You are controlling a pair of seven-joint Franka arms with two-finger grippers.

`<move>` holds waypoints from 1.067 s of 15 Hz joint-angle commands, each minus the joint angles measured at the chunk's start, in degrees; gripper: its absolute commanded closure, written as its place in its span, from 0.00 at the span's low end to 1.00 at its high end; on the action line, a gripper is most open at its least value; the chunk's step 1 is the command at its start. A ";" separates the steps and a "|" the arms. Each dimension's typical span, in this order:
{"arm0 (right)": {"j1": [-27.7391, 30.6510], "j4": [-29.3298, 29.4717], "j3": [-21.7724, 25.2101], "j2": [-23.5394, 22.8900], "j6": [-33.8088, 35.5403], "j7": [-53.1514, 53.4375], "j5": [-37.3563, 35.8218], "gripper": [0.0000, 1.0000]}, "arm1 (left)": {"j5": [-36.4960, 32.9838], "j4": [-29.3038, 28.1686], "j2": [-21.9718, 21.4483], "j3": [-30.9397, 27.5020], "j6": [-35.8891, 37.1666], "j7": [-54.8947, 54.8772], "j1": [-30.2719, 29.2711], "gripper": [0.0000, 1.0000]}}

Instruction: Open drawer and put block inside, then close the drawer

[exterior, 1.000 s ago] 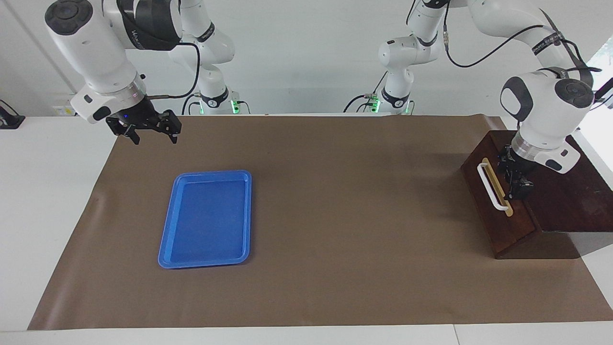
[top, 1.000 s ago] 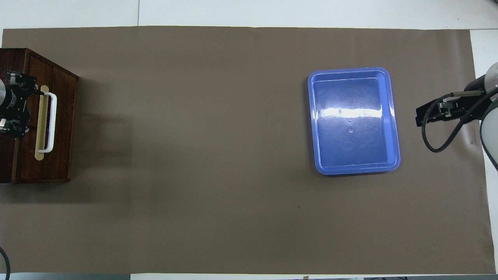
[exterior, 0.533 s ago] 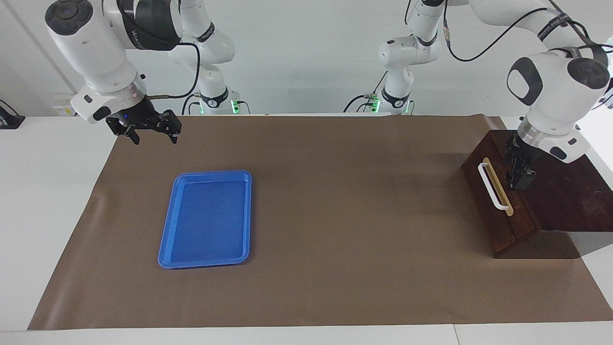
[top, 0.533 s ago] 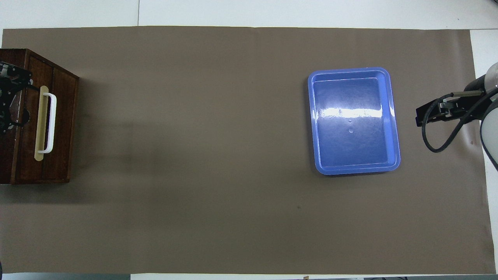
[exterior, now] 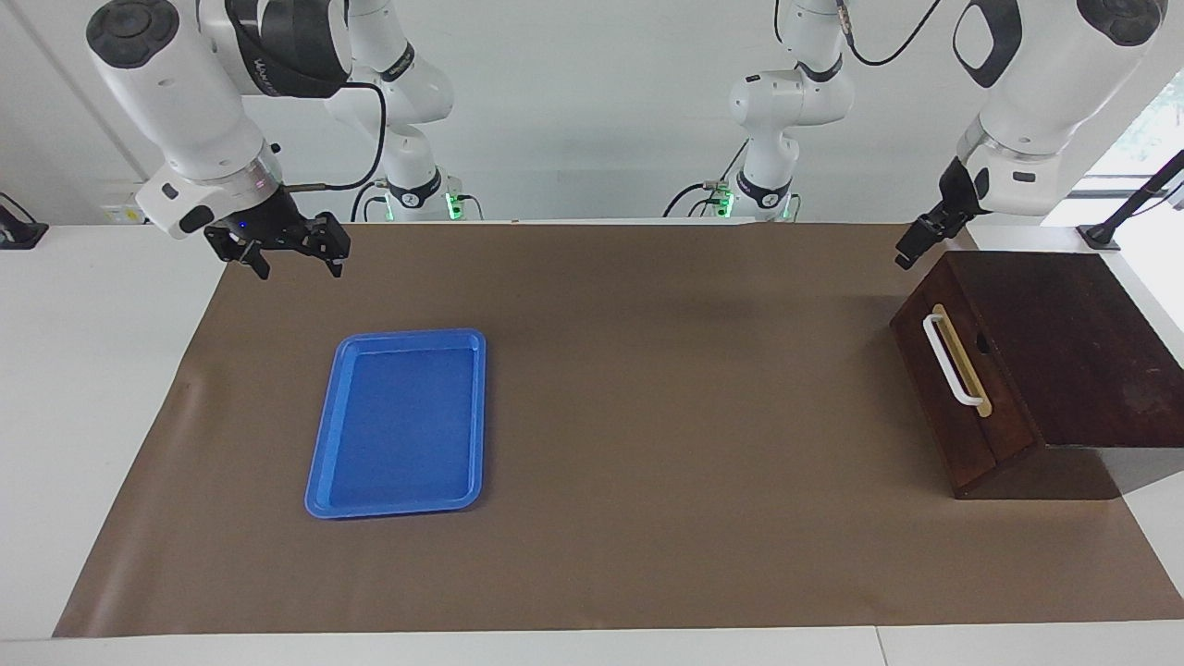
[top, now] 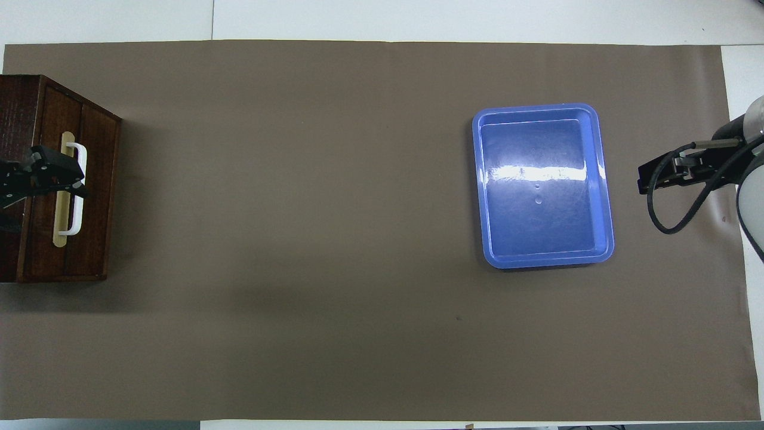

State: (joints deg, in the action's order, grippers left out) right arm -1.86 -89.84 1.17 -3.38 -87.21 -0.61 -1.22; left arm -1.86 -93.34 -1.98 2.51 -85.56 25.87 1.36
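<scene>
The drawer of the dark brown wooden box looks shut, with its dark front and white bar handle facing the middle of the table. It stands at the left arm's end and also shows in the overhead view. My left gripper is up in the air, clear of the box; in the overhead view it lies over the handle. My right gripper is open and empty, waiting above the mat at the right arm's end. The yellow block is out of view.
An empty blue tray lies on the brown mat toward the right arm's end, farther from the robots than the right gripper. It also shows in the overhead view.
My left gripper has lifted off the top of the box beside the handle and swung up, away from the drawer. The right arm has not moved.
</scene>
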 commanded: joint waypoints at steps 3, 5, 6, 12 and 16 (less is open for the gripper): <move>0.63 -1.13 -0.47 1.18 0.37 -1.06 -0.63 0.00 | 2.72 -0.88 -0.21 -1.80 1.54 -13.03 1.89 0.00; 0.63 -1.13 -0.47 1.18 0.37 -1.06 -0.63 0.00 | 3.70 0.86 0.66 -1.72 2.32 -13.47 1.36 0.00; 0.63 -1.13 -0.47 1.18 0.37 -1.06 -0.63 0.00 | 3.53 1.92 1.19 -0.67 3.20 -13.73 0.23 0.00; 0.63 -1.13 -0.47 1.18 0.37 -1.06 -0.63 0.00 | 3.00 2.89 1.89 4.27 3.57 -15.58 -3.39 0.00; 0.63 -1.13 -0.47 1.18 0.37 -1.06 -0.72 0.00 | 3.00 -1.05 0.05 2.86 0.05 -16.73 -2.68 0.00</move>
State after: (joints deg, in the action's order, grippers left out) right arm -1.86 -89.84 1.17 -3.38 -87.21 -0.61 -1.22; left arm 0.62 -92.67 -1.19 5.72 -83.63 10.21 -1.16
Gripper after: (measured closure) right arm 0.000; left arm 0.000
